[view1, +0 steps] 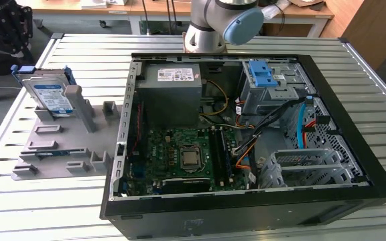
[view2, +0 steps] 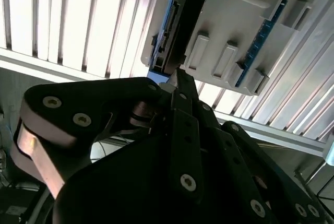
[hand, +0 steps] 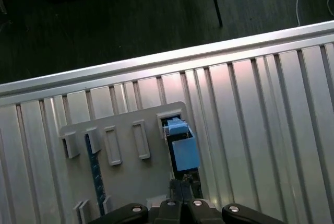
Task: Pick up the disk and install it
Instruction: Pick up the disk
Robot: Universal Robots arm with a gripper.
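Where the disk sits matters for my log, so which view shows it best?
The exterior view: the disk stands upright in the grey holder, label facing the camera. The second wrist view shows its dark edge; the first wrist view, its blue bracket from above.

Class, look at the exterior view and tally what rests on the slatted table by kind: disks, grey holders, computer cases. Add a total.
disk: 1
grey holder: 1
computer case: 1
Total: 3
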